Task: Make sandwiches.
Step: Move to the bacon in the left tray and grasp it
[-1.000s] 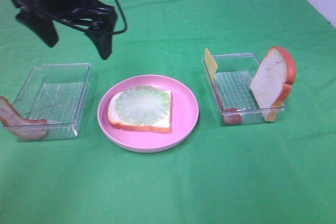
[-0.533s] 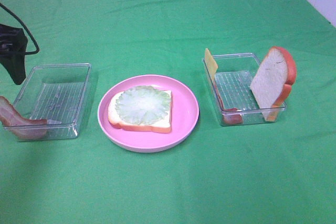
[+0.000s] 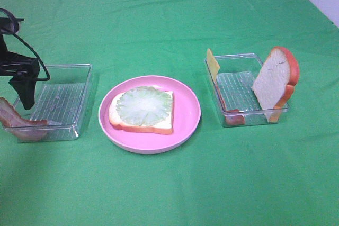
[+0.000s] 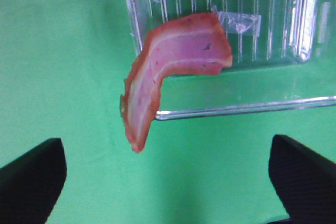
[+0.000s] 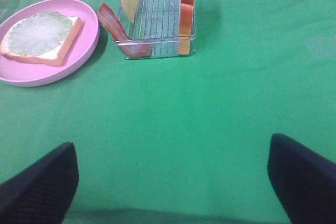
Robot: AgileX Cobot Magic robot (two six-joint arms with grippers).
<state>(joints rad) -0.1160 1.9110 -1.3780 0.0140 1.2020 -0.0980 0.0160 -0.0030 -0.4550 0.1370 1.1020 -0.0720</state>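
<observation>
No text, number, brand or sign can be read in any view. The small clear patch of tape on the clear tray carries no legible print.
</observation>
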